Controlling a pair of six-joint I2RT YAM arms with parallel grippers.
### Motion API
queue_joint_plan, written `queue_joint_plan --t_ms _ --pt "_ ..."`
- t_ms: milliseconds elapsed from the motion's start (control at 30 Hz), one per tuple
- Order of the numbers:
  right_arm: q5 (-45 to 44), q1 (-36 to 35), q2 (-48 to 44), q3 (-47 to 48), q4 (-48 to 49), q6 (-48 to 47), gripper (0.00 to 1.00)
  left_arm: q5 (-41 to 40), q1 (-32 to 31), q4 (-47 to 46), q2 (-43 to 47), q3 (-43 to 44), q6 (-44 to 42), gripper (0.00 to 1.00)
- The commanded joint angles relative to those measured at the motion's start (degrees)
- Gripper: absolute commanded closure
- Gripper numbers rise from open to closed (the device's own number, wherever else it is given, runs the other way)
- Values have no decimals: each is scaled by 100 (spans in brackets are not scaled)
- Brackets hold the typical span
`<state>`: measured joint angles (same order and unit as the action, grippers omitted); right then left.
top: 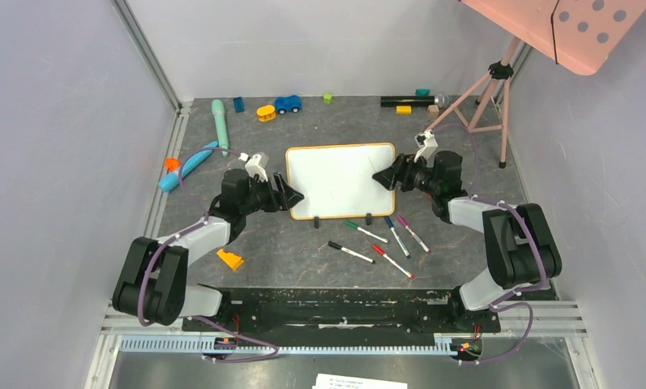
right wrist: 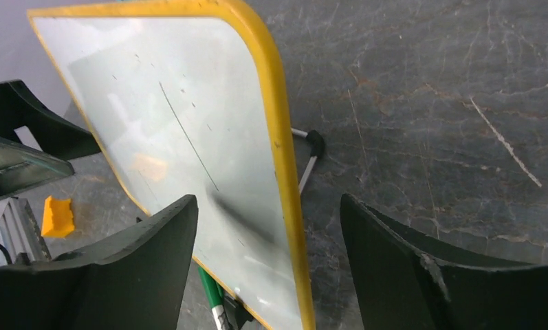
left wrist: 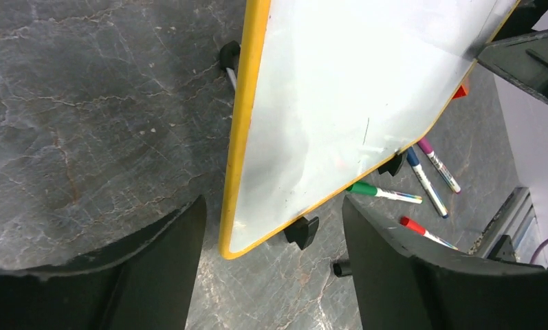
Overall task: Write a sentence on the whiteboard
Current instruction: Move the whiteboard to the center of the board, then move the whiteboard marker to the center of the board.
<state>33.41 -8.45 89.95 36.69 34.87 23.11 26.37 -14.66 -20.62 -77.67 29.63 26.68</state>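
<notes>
The whiteboard (top: pixel 340 180) stands on its black feet in the middle of the table. Its face is blank except for a faint thin line, and no red sentence shows on it. My left gripper (top: pixel 291 197) is open, its jaws on either side of the board's lower left corner (left wrist: pixel 274 206). My right gripper (top: pixel 382 178) is open, its jaws on either side of the board's right edge (right wrist: pixel 267 199). The board also shows in the left wrist view (left wrist: pixel 340 89) and the right wrist view (right wrist: pixel 168 117). Neither gripper holds anything.
Several markers lie in front of the board: green (top: pixel 365 232), black (top: pixel 350 252), red (top: pixel 392 261), blue (top: pixel 397 237), purple (top: pixel 413 233). An orange wedge (top: pixel 230 259) lies front left. Toys line the back, including a blue car (top: pixel 287 104). A tripod (top: pixel 489 93) carries a pink panel (top: pixel 562 28).
</notes>
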Motion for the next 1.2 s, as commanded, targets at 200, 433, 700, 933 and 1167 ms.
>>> queue_joint_plan --t_ms 200,433,700,933,1167 --pt "-1015 226 -509 436 -1075 -482 2 -998 15 700 945 16 117 5" --pt "-1920 536 -1098 326 -1854 -687 2 -2198 41 2008 1587 190 657 0" --pt "-3092 547 -2417 194 -3750 -251 2 -2886 46 3184 2645 104 1166 0" --pt "-3781 546 -3802 -471 -4971 -494 2 -1809 7 3457 3311 135 1193 0" --pt "-3498 -507 -4173 -750 -5757 -945 7 -1612 -317 3914 3035 500 1203 0"
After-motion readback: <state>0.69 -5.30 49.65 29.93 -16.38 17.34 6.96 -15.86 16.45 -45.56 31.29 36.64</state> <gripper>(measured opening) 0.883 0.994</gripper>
